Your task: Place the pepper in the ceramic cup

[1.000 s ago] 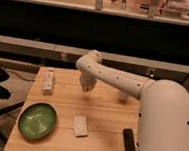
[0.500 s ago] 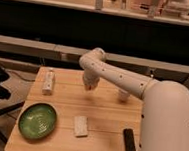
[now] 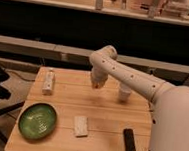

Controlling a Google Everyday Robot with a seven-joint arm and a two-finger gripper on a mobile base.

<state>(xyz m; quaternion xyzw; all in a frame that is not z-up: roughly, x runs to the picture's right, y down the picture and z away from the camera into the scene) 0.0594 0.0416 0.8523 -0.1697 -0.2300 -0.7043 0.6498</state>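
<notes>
Camera view: the gripper (image 3: 96, 83) hangs at centre frame, pointing down above the far half of the wooden table (image 3: 106, 119), at the end of the white arm (image 3: 132, 81) that reaches in from the right. It is closed; whether it has hold of anything cannot be told; the pepper cannot be made out. The ceramic cup (image 3: 123, 96) stands upright just right of the gripper, partly behind the arm. A white carton (image 3: 48, 81) lies at left, a green plate (image 3: 37, 120) at lower left, a pale block (image 3: 81, 126) beside it, a black object (image 3: 129, 141) at lower right.
</notes>
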